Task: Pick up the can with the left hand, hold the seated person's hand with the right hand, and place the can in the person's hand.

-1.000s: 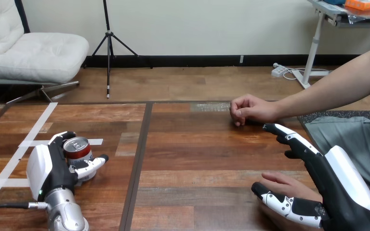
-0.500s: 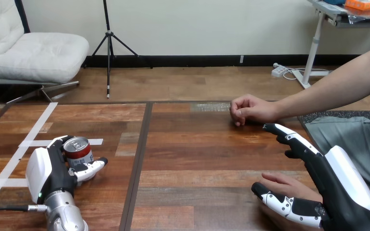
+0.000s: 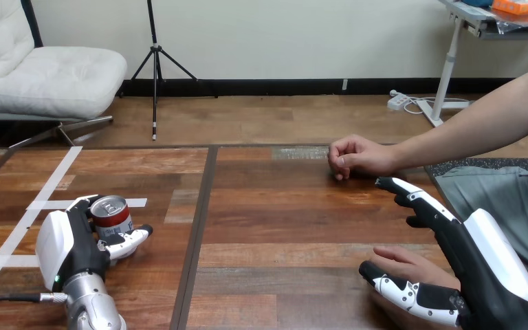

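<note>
At the lower left of the frame, the left hand [image 3: 69,249] is curled round the upright can [image 3: 112,217] over the desk [image 3: 282,227]. At the lower right, the right hand [image 3: 485,265] is spread apart with its fingers straight. The person's lower hand [image 3: 412,264] lies between its thumb and fingers.

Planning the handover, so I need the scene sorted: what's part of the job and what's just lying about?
Job: can; left hand, curled round it; right hand; person's lower hand, by it.
Lying about: person's upper hand, fisted on table; white tape.
</note>
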You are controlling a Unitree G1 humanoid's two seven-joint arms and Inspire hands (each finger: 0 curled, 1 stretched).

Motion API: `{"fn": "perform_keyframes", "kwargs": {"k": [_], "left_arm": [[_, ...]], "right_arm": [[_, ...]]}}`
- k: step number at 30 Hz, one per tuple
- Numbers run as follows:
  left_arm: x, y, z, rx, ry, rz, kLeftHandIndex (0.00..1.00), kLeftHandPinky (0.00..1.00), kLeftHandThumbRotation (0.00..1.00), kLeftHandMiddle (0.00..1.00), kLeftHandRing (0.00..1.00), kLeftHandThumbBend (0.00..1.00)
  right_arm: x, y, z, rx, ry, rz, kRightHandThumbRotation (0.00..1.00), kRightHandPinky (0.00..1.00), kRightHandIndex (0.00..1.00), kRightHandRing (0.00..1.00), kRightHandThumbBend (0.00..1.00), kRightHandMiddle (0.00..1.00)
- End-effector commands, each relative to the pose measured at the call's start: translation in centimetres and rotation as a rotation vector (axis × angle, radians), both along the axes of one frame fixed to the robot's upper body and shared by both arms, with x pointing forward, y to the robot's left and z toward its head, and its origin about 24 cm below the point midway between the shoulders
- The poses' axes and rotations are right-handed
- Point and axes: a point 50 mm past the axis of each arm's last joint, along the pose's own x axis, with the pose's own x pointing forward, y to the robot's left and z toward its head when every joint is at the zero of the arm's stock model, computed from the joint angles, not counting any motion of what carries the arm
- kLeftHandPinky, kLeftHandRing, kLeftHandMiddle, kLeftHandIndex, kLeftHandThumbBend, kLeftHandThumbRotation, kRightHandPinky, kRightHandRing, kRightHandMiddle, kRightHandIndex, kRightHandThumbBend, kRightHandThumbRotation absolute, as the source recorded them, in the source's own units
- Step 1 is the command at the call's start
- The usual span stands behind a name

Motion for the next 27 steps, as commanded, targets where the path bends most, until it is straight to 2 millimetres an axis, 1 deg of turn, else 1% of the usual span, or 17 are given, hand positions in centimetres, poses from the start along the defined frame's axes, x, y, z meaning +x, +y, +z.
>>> {"fn": "perform_keyframes", "kwargs": {"k": [1,16,27], "left_arm": [[2.2,-0.54,2.29,0.038,-0.086,-0.027,0.67,0.57,0.0,0.67,0.64,0.75],[2.28,-0.21,2.33,0.023,-0.085,0.006,0.61,0.53,0.0,0.63,0.6,0.68],[2.32,-0.1,2.47,0.034,-0.094,0.016,0.54,0.5,0.0,0.58,0.56,0.64]], "right_arm": [[0.28,0.05,1.48,-0.006,-0.075,0.008,0.0,0.81,0.88,0.89,0.52,0.92],[0.26,0.09,1.45,-0.004,-0.075,0.01,0.0,0.8,0.88,0.89,0.52,0.92],[0.25,0.1,1.46,-0.004,-0.085,0.012,0.0,0.8,0.88,0.9,0.53,0.92]]}}
